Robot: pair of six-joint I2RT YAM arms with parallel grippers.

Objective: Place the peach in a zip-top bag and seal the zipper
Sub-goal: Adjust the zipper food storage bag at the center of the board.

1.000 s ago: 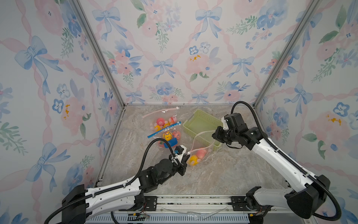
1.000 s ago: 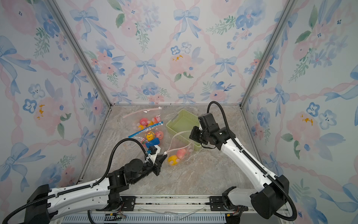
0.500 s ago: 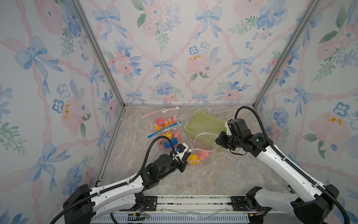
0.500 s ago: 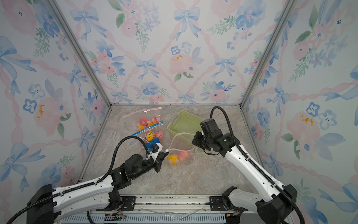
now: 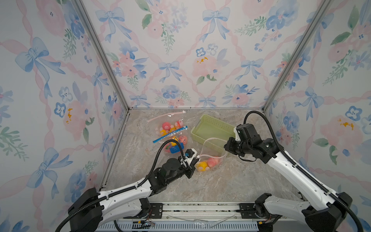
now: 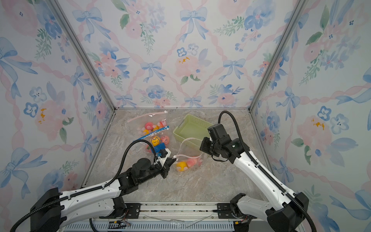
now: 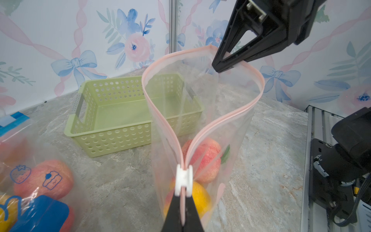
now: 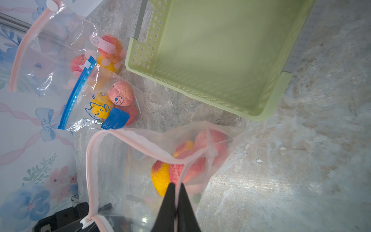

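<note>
The right gripper [image 7: 220, 67] has sunk slightly, still pinching the zip-top bag [image 7: 237, 130] at its far rim; the left gripper [image 7: 181, 212] stays clamped on the zipper [image 7: 230, 116] behind the slider [image 7: 183, 178]. The peach [image 7: 208, 158] sits inside, unsealed.

Floral, bow-patterned walls [image 5: 180, 50] with metal corner posts [image 5: 101, 54] enclose a grey marbled floor [image 5: 220, 184].
</note>
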